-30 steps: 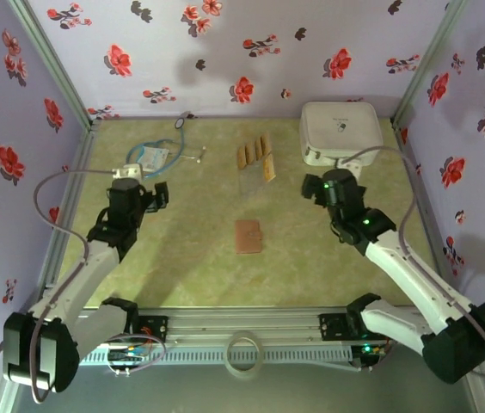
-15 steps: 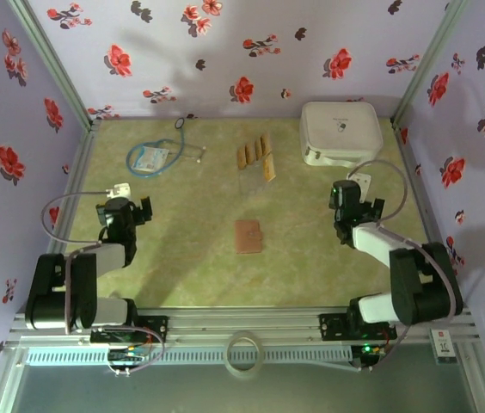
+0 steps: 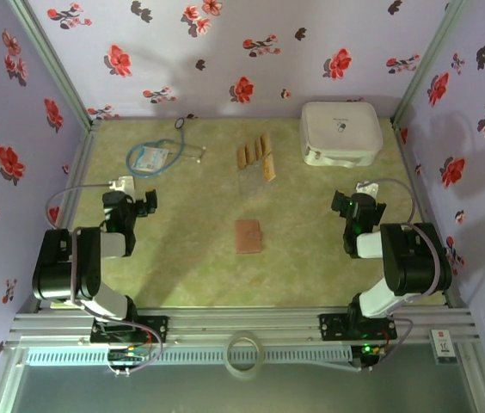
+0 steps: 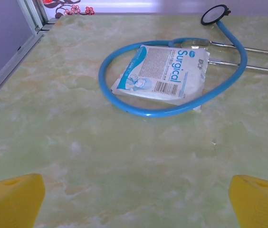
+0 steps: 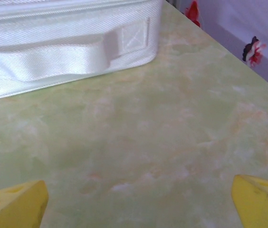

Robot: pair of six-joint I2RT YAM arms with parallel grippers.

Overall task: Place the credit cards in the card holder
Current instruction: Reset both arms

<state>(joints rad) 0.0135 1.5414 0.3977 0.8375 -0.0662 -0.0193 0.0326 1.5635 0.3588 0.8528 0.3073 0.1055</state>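
Several tan credit cards [image 3: 255, 155] lie side by side at the far middle of the table, with one more [image 3: 269, 169] just in front of them. The reddish-brown card holder [image 3: 248, 235] lies folded shut at the table's centre. My left gripper [image 3: 142, 203] [image 4: 136, 204] sits low on the left, open and holding nothing, well away from cards and holder. Over on the right my right gripper [image 3: 359, 204] [image 5: 136, 204] is low too, open and empty. Yellow fingertips [image 4: 10, 199] [image 5: 262, 202] show wide apart over bare table.
A blue-tubed stethoscope [image 4: 172, 109] [image 3: 152, 155] loops around a surgical mask packet [image 4: 165, 71] at the far left. A white rounded case [image 3: 340, 131] [image 5: 53, 47] stands at the far right. Both arms are folded back near the front edge. Flowered walls enclose the table.
Both arms have folded back toward their bases, drawing the grippers lower and nearer the front. Both grippers stay open. Cards and holder have not moved.
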